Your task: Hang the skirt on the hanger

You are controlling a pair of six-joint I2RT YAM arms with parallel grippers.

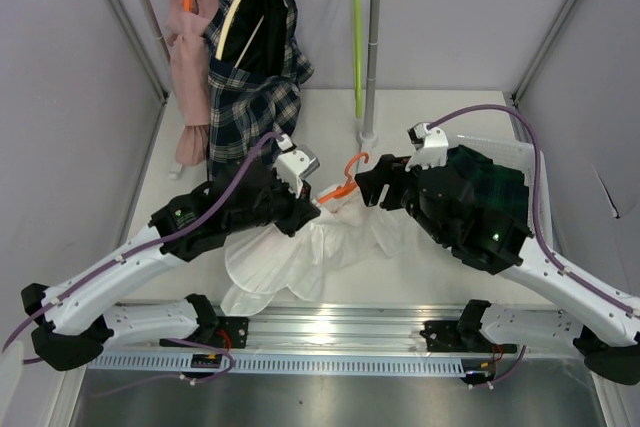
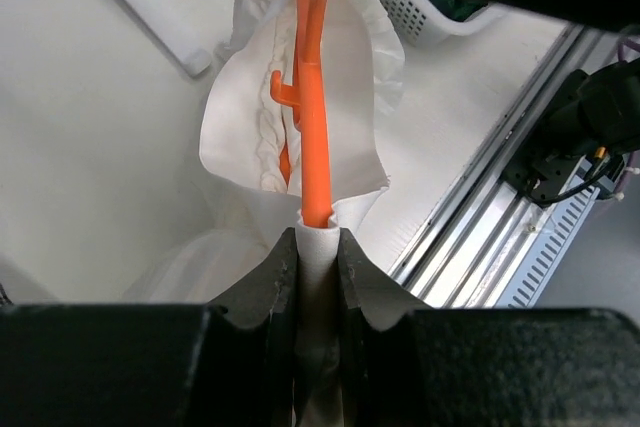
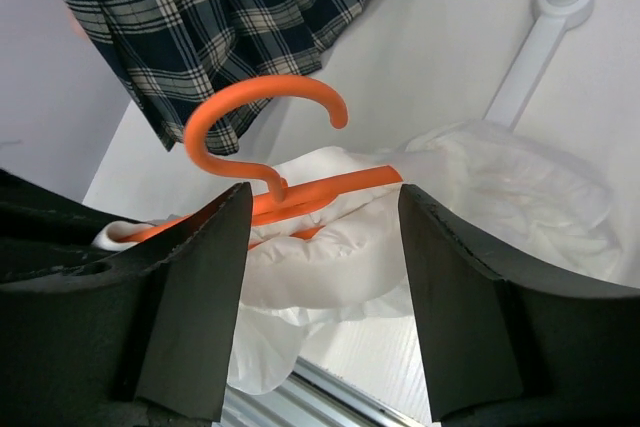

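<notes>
The dark green tartan skirt (image 1: 492, 185) lies bunched in a white basket (image 1: 503, 143) at the right, partly under my right arm. The lime-green hanger (image 1: 356, 47) hangs from the rail at the back, apart from both grippers. My left gripper (image 1: 316, 203) is shut on the white ruffled garment (image 2: 318, 257), whose cloth wraps the end of an orange hanger (image 2: 314, 117). My right gripper (image 1: 366, 187) is open and empty. In the right wrist view its jaws stand wide apart, one on each side of the white garment (image 3: 330, 257), just below the orange hanger's hook (image 3: 262, 107).
A navy-and-white checked garment (image 1: 255, 67) on a cream hanger and a pink garment (image 1: 188, 57) on an orange hanger hang from the rail at the back left. The rack's upright pole (image 1: 374, 57) stands at the back centre. A metal rail (image 1: 330, 332) runs along the near edge.
</notes>
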